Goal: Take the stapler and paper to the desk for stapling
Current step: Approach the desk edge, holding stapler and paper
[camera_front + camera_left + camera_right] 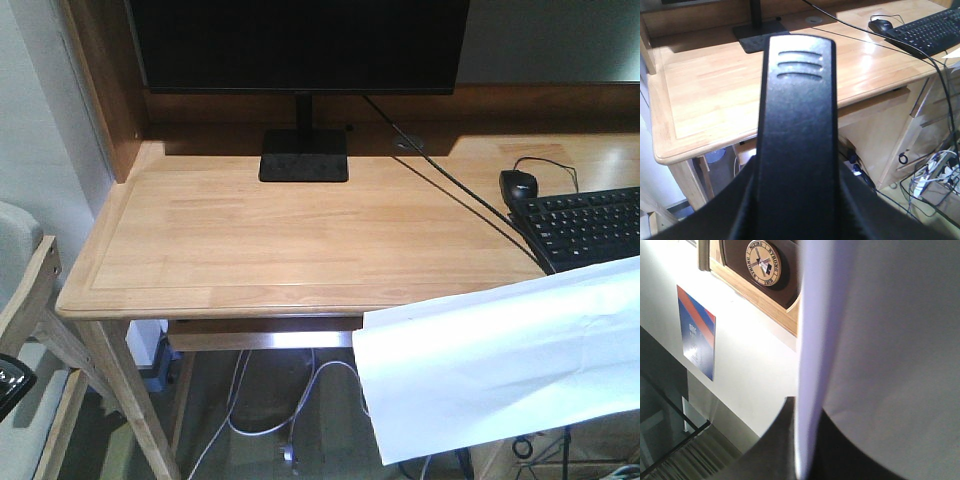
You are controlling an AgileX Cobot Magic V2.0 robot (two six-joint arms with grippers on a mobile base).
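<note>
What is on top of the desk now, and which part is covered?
On the desk stand a monitor base, a mouse, a keyboard and a cable. The paper covers the desk's near right part, so what lies there cannot be seen.

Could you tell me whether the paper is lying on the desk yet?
Not yet. The paper hangs in front of the desk, pinched in the right claw.

A light wooden bench (300, 240) with a raised darker back rim stands beside a pale wall (40, 120), and bright light glares on its right half. A wooden-framed chair (35, 275) sits at its left corner. Cables (300, 402) trail over the dim floor beneath. In the right wrist view, a white wall carries a blue-and-orange poster (697, 332) and what seems to be a round emblem (763, 262) in a wooden frame.
</note>
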